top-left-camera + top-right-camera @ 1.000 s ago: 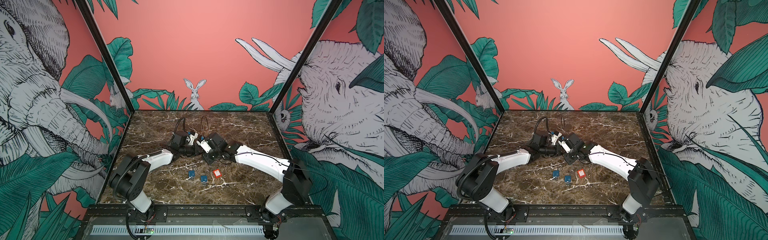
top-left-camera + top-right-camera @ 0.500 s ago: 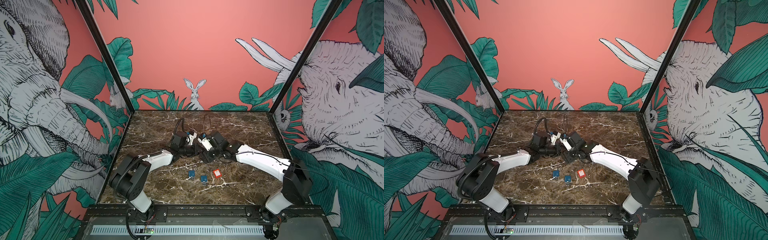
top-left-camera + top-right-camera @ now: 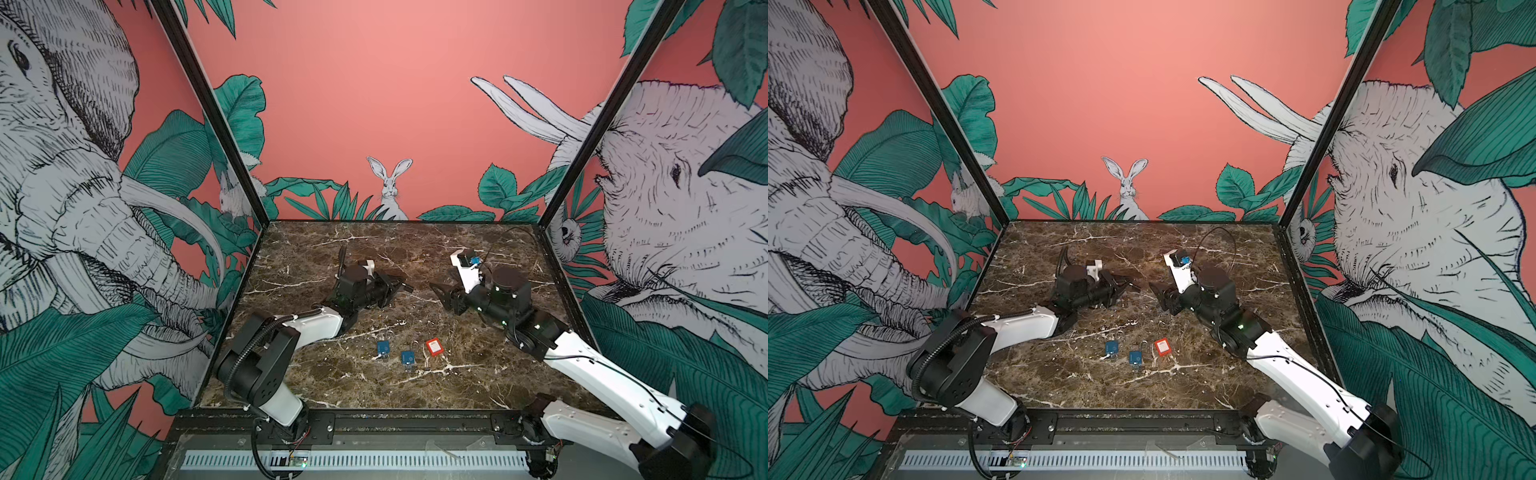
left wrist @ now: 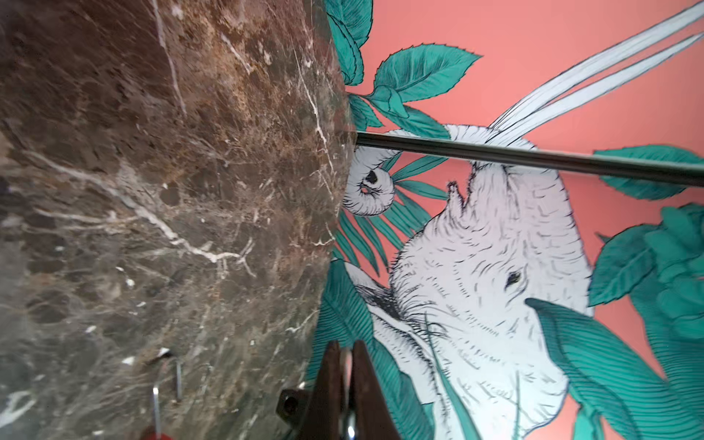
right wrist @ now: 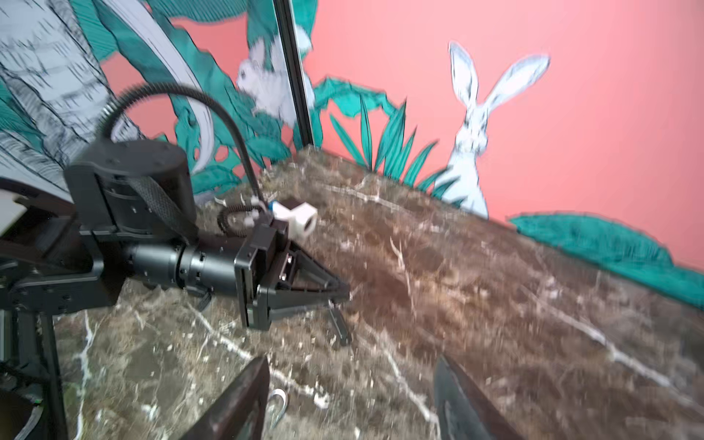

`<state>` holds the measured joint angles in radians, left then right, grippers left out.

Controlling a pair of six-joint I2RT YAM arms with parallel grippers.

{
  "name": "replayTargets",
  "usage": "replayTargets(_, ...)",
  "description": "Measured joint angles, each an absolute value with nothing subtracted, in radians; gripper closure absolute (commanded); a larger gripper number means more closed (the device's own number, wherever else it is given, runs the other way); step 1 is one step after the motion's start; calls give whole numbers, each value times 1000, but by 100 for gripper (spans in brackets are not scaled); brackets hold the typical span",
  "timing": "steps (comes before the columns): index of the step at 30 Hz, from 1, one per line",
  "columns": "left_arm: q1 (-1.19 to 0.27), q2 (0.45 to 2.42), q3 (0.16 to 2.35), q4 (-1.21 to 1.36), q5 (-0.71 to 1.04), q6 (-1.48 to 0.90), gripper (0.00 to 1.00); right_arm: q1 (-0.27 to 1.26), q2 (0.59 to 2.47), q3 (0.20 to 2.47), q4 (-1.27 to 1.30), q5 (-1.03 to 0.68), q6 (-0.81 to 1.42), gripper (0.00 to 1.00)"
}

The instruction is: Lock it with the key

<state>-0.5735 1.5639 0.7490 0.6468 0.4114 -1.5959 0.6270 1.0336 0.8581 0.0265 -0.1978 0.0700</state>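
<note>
Two blue padlocks (image 3: 383,348) and a red padlock (image 3: 433,347) lie in a row on the bench (image 3: 332,386), near the front and between the arms, where either arm can reach them. The left tool (image 3: 398,286) is pressed together on what looks like the key (image 5: 339,324), pinched at one end so the rest hangs free for a keyhole. The right tool (image 3: 440,296) faces it, well apart, spread and empty, probably ready to take the key.
</note>
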Motion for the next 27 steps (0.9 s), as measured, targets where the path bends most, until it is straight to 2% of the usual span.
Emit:
replayTargets(6, -574, 1479, 805, 542, 427, -1672, 100, 566, 1139, 867, 92, -317, 57, 56)
replayTargets(17, -575, 1419, 805, 475, 429, -1691, 100, 562, 1283, 867, 221, -508, 136, 59)
replayTargets(27, -575, 1432, 804, 507, 438, -1709, 100, 562, 1318, 879, 241, -558, 158, 63)
